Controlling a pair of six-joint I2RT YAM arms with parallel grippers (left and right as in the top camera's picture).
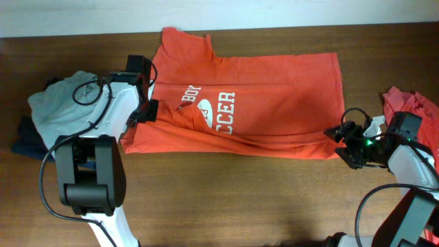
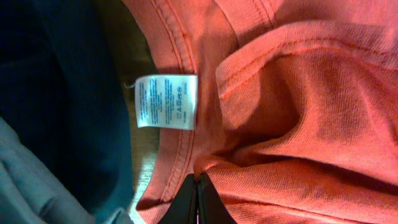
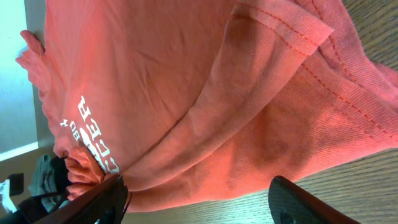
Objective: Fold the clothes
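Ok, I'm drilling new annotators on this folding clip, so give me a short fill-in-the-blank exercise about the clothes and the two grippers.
1. The left gripper is ___ on the orange T-shirt near its collar.
2. The right gripper is ___ and holds nothing.
3. The care label at the collar is ___ in colour.
4. The dark navy garment lies partly under a pale ___ one.
Missing words: shut; open; white; grey.

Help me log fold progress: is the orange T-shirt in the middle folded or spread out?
Mostly spread: the orange T-shirt lies flat, white lettering showing; only the near side is folded over.
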